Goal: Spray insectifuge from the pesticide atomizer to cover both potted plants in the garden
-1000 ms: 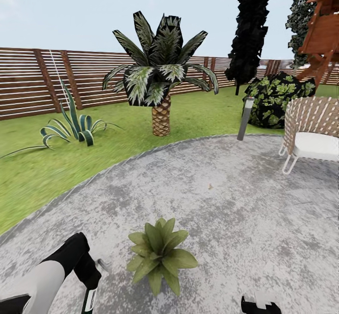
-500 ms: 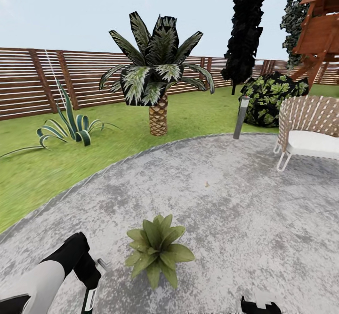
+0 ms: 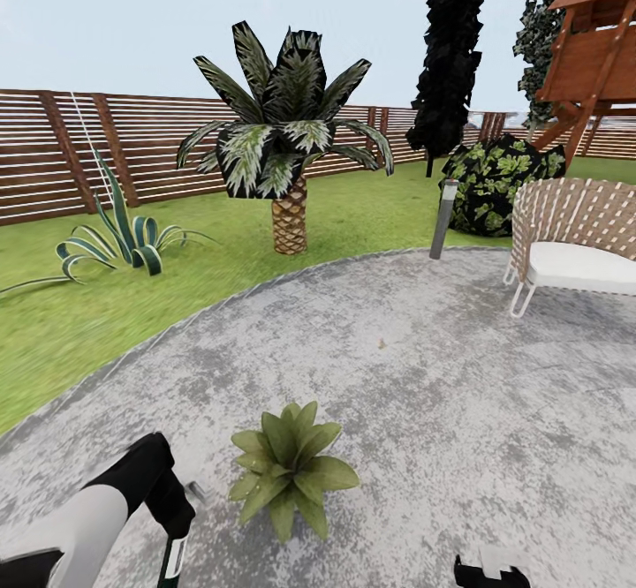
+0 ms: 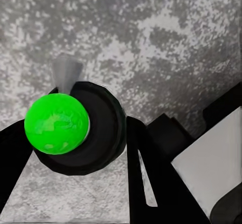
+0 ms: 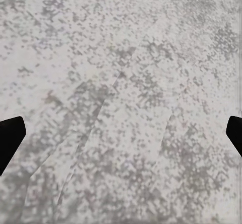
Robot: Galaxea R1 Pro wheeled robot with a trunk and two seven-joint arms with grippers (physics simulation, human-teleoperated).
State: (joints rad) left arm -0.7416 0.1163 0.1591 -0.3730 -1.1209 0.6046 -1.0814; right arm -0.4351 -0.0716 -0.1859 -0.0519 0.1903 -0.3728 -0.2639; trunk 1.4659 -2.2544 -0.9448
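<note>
My left claw (image 4: 75, 133) clamps pesticide atomizer (image 3: 172, 560), cut off bottom-left. Right claw (image 5: 121, 133) wide open, empty. Potted plant (image 3: 290, 469) lower centre, pot hidden.

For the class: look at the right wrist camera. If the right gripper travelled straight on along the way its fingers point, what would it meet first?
Most likely the grey mottled patio paving: it lies ahead between the two dark fingertips at the picture's edges, with nothing in between. How far off it lies is unclear.

no readable text, labels or signs
</note>
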